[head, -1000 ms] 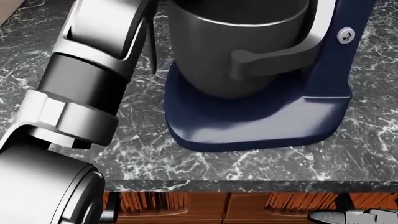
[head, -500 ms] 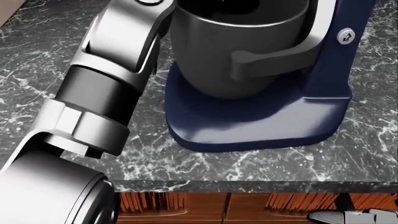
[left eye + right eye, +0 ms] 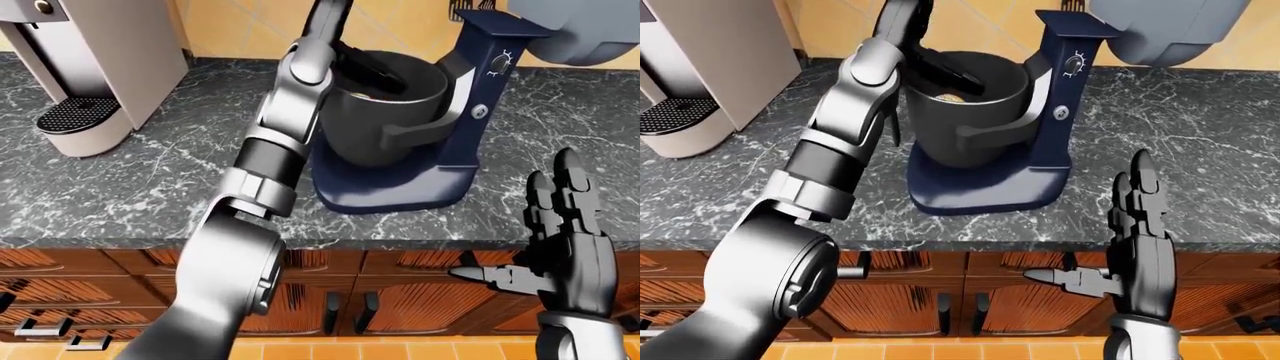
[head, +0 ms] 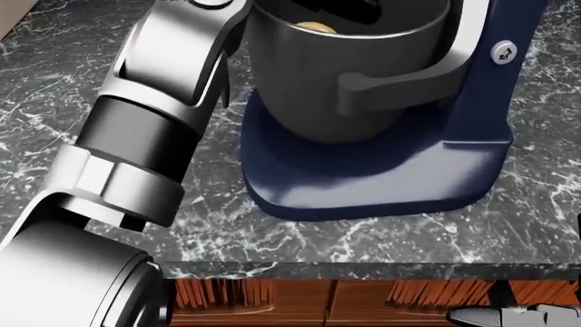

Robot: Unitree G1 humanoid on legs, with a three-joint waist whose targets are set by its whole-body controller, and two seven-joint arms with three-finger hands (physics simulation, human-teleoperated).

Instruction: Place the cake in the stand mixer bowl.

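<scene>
The left robot hand (image 3: 945, 73) reaches into the bowl (image 3: 975, 131), grip unclear; the right robot hand (image 3: 1140, 247) hangs with fingers spread.

**Left arm stretched up, right hand idle**

My silver, black-banded left arm (image 3: 270, 161) reaches up the left-eye view from bottom left; its hand is hidden, so I can't tell its grip. My dark right hand (image 3: 1137, 259) hangs at lower right, fingers (image 3: 1140, 191) straight and spread, gripping nothing.
</scene>
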